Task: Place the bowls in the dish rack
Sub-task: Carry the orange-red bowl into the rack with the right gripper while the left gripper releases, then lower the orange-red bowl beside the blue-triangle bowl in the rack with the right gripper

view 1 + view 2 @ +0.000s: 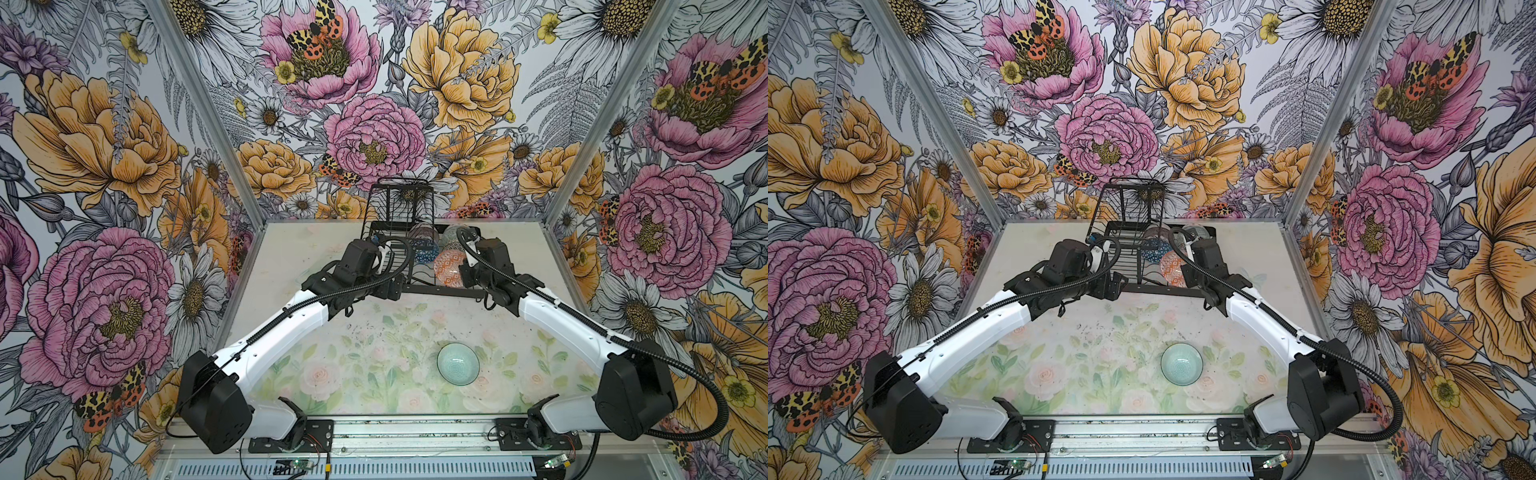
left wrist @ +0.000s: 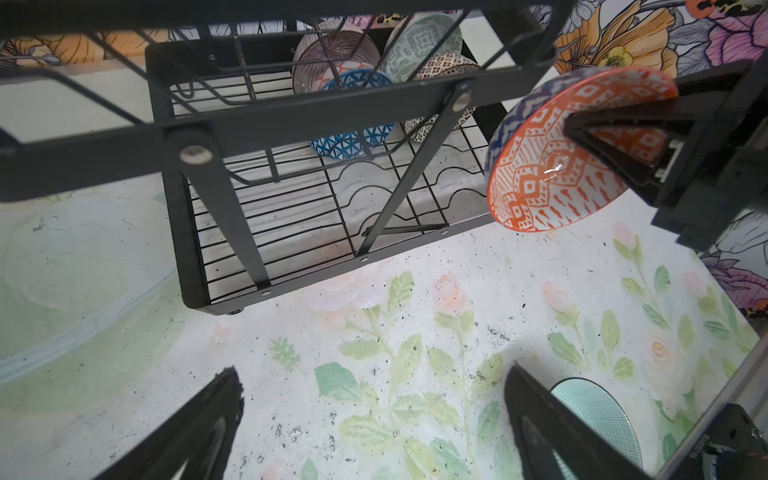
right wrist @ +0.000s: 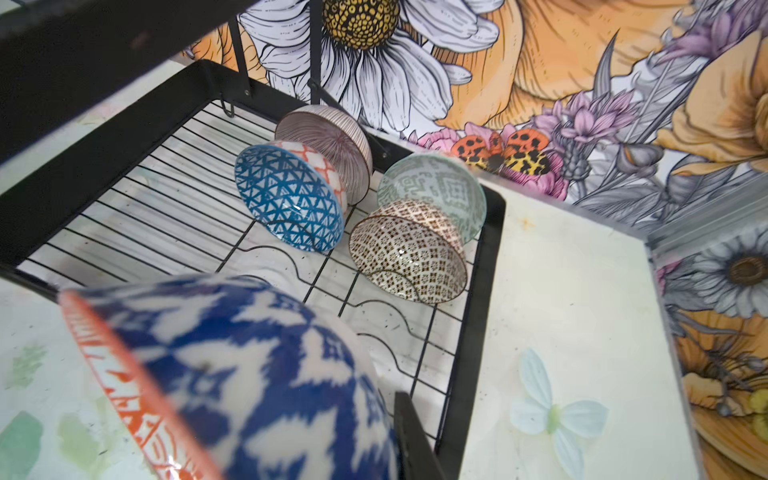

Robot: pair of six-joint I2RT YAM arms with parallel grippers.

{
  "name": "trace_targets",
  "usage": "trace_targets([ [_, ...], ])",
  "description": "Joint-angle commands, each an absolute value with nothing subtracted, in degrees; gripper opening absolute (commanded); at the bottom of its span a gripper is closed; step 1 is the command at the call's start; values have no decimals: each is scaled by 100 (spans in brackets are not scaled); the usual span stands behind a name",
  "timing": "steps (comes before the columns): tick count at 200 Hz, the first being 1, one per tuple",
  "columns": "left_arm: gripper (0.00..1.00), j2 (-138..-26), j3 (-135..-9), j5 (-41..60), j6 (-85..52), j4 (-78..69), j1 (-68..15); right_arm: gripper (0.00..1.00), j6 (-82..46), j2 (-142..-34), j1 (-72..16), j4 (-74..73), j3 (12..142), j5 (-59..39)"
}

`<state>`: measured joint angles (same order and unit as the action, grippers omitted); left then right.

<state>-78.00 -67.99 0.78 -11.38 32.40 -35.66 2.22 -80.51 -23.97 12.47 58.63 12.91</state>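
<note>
right gripper (image 2: 571, 124) pinching orange-diamond bowl (image 2: 536, 174) at rim | stiff, slick, breakable glaze | left gripper (image 2: 374, 376) hanging wide, empty

Both arms stretch forward, elbows out. The left gripper (image 2: 376, 371) gapes wide, empty. The right gripper (image 2: 575, 124) pinches a bowl (image 2: 536, 174) by its rim.

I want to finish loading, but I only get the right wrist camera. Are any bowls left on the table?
Observer: Yes, one pale teal bowl sits upright on the table, apart from the dish rack.
Operator: Is the other arm grabbing it?
Observer: No, the left gripper is open and empty.
Operator: What's inside my bowl?
Observer: Orange diamonds cover the inside of the orange-diamond bowl in the right gripper.
</note>
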Motion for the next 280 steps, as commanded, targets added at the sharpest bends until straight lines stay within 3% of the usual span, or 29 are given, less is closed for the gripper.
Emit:
trace_targets([
  [1,99,-7839,-6945,206,-987,3288,-3490,0,1209,-7796,-2417,4,5710,1838],
  [49,99,-7901,-7008,254,-936,3296,-3410,0,3304,-7792,-2625,-2194,4713,1895],
  [128,99,-7924,-6997,299,-922,3303,-3344,0,5001,-8950,-2804,-3730,4651,2296],
  [280,99,-7699,-6813,252,-971,3368,-3340,0,5467,-10845,-2760,-4326,5707,1963],
])
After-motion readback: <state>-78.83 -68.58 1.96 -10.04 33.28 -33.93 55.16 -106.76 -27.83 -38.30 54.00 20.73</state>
